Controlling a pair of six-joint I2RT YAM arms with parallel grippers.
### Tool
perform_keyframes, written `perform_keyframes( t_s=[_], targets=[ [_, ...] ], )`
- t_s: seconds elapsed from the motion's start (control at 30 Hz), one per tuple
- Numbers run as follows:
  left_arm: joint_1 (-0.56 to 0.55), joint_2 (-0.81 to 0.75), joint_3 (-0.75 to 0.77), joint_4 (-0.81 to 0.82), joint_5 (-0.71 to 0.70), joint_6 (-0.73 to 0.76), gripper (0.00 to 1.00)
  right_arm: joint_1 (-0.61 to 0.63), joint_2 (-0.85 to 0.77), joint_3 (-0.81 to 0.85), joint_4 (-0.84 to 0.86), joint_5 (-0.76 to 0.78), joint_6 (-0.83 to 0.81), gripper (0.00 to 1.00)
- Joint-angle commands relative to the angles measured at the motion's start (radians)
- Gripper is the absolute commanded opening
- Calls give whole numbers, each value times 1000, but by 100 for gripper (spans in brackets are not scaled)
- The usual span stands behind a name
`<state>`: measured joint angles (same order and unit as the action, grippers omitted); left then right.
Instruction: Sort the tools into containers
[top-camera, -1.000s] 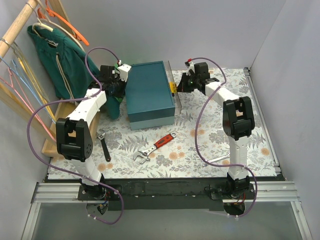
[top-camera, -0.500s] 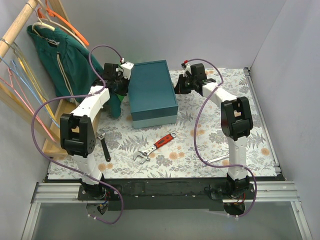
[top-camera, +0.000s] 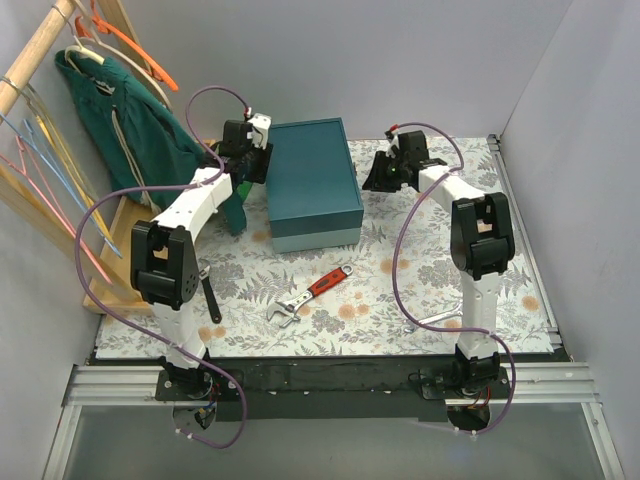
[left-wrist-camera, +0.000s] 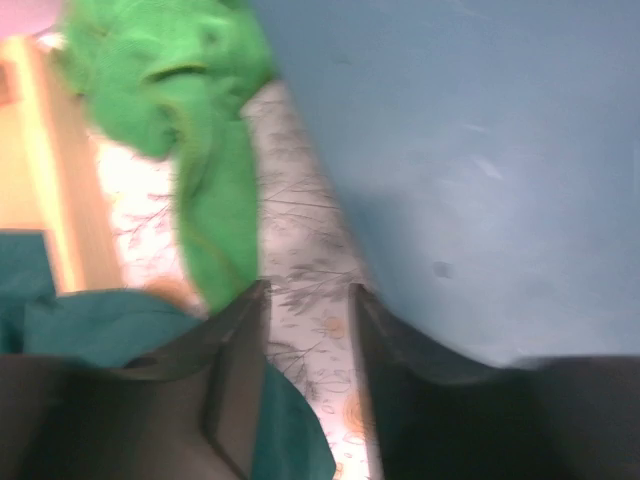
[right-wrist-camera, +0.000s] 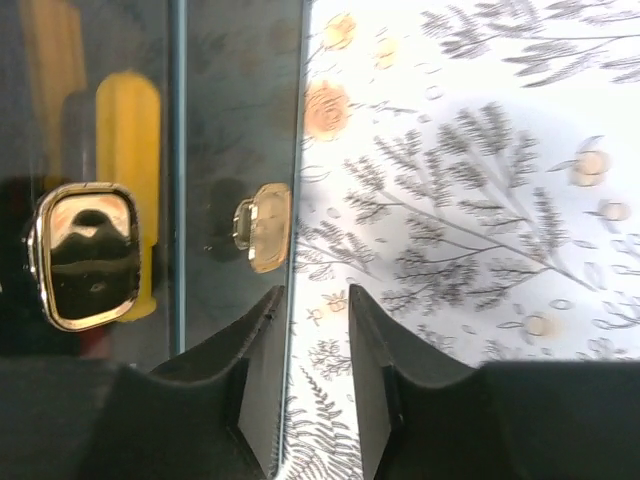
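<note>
the teal box (right-wrist-camera: 240, 110) sits on the left-finger side of your right claw (right-wrist-camera: 315, 300). its see-through wall runs down to that finger's inner face, and you cannot tell whether the two touch. through the wall, ahead and further left of the claw, a yellow-handled tool (right-wrist-camera: 127, 150) shows inside the box. your right claw's fingers stand only a narrow slot apart and grip nothing; only the floral tablecloth (right-wrist-camera: 460, 200) shows in the slot.

the other tools lie loose on the cloth, all well back from the claws toward the arm bases. the red-handled adjustable wrench (top-camera: 318, 290) lies roughly between the two arms. the black wrench (top-camera: 208, 297) is behind your left claw, close beside that arm's lower link. the silver spanner (top-camera: 437, 318) is behind your right claw, just beside that arm near its base.

your left claw (left-wrist-camera: 308, 290) is parted a little wider, with nothing held and tablecloth showing in the gap. the teal box (top-camera: 312, 180) stands between your two claws, just beside the left claw's right finger, and its wall fills that side of the wrist view. a bright green cloth (left-wrist-camera: 170, 90) lies ahead and to the left of that claw. further out on that side hangs a dark green garment (top-camera: 125, 120).
</note>
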<state>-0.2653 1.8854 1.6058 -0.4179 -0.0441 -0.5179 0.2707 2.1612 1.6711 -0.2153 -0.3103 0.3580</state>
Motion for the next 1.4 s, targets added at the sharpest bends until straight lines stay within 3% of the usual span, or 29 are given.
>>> perform_keyframes(
  t_s=[0.0, 0.1, 0.33, 0.5, 0.7, 1.0, 1.37],
  targets=[
    [-14, -104, 49, 44, -184, -79, 56, -13, -18, 21, 40, -38, 22, 42],
    [-14, -123, 81, 19, -198, -88, 62, -13, 2, 41, 57, -64, 33, 46],
    [-14, -170, 54, -8, 159, -70, 63, -5, 54, 93, 76, -115, 42, 51],
    [-26, -120, 69, -103, 239, -87, 63, 16, 100, 144, 31, -70, 21, 53],
    [-43, -54, 68, -157, 242, -87, 63, 45, 140, 190, -64, 68, -27, 54],
    [-52, 9, 49, -186, 168, -82, 61, 24, 138, 173, -134, 336, -27, 46],
    [-52, 73, 62, -150, 145, -87, 60, -106, 9, -2, -113, 316, -76, 42]
  ],
)
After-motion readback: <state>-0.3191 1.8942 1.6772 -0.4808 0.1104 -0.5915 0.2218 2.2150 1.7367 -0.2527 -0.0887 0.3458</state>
